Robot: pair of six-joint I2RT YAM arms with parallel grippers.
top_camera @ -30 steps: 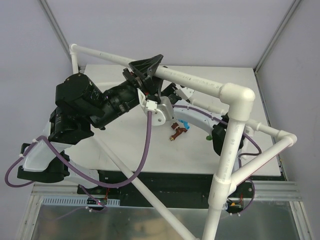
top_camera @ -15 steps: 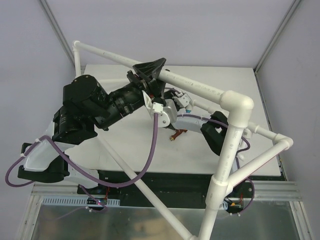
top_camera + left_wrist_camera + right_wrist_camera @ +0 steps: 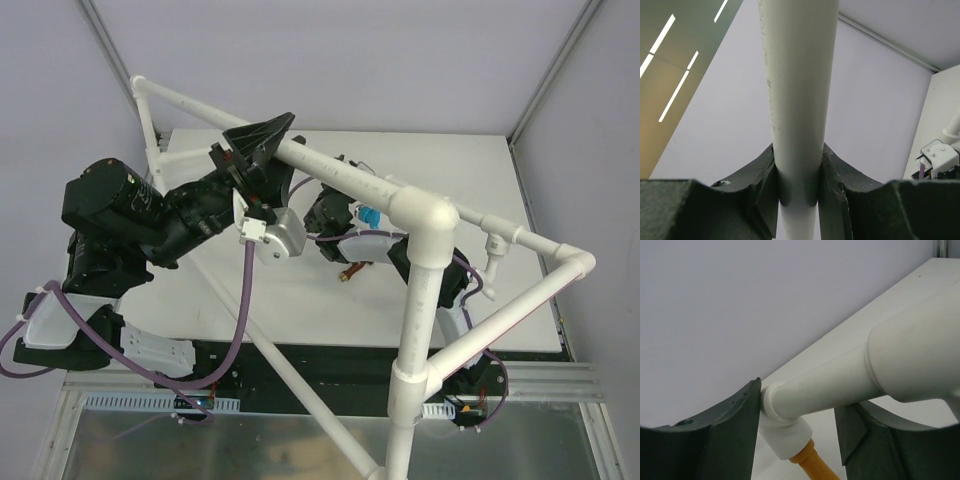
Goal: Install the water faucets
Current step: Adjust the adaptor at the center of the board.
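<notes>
I saw orange faucet (image 3: 812, 462) stem below right end effector (image 3: 797, 400), grip unclear | left end effector (image 3: 798, 165) clamped pipe (image 3: 797, 90) | desk (image 3: 890, 300) edge ran beyond.

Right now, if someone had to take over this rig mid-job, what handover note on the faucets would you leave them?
Grip: the left end effector is shut on the white pipe frame, holding it tilted. The right end effector straddles a frame pipe at a fitting; whether it grips is unclear.
Things: the orange faucet hangs from that fitting. The brown faucet lies loose on the table. The blue faucet is by the right wrist; I cannot tell if it is fitted. The green faucet is not in view.
Done: orange, apparently.
Left: brown at least; check blue and green.
</notes>
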